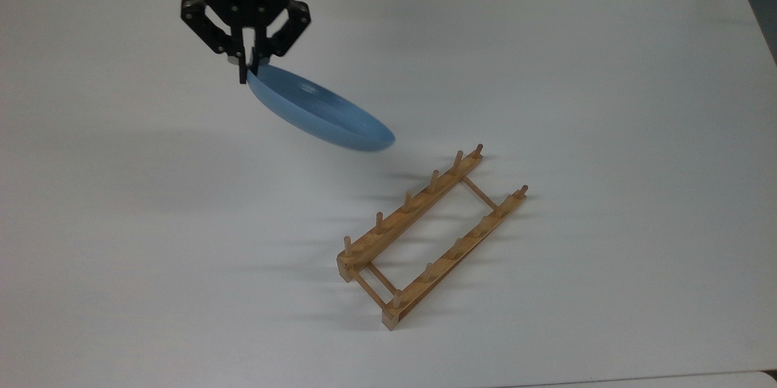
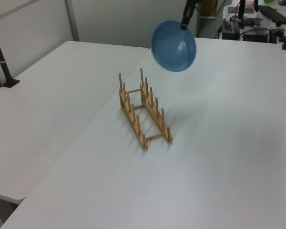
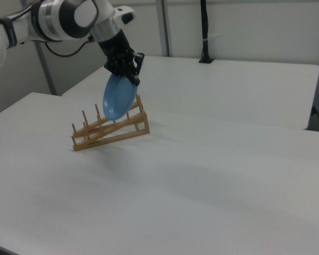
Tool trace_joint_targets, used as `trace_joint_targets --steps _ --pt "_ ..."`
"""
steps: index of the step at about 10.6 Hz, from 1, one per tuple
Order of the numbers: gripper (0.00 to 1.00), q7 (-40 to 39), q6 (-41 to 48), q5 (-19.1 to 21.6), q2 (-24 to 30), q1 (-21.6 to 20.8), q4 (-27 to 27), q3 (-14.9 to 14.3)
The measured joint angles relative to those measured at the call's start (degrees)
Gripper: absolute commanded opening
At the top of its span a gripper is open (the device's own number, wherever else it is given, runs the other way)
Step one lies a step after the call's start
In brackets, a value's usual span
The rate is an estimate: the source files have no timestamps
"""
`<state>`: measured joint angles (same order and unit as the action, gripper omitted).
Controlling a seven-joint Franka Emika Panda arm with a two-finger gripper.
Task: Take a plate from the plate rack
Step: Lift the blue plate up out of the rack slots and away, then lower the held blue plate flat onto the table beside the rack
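Black two-finger end effector [image 1: 245, 69] is clamped on the rim of the round light-blue plate [image 1: 318, 110], held airborne at 10 o'clock of the light-brown wooden peg rack [image 1: 428, 235] on the white worktop [image 1: 607, 102].

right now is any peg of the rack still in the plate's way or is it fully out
Nothing visible blocks it. The plate hangs from the gripper, pinched at its rim, clear of every peg of the plate rack. In the left view it hangs above the rack, with only bare table around.
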<state>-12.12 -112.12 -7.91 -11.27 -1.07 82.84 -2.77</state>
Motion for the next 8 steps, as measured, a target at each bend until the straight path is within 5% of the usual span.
trace_joint_targets --steps 4,8 --pt "0.0 -15.8 8.1 2.6 -0.4 2.7 2.6 0.0" --pt "0.0 -22.3 14.0 2.6 -4.4 2.7 5.7 0.0"
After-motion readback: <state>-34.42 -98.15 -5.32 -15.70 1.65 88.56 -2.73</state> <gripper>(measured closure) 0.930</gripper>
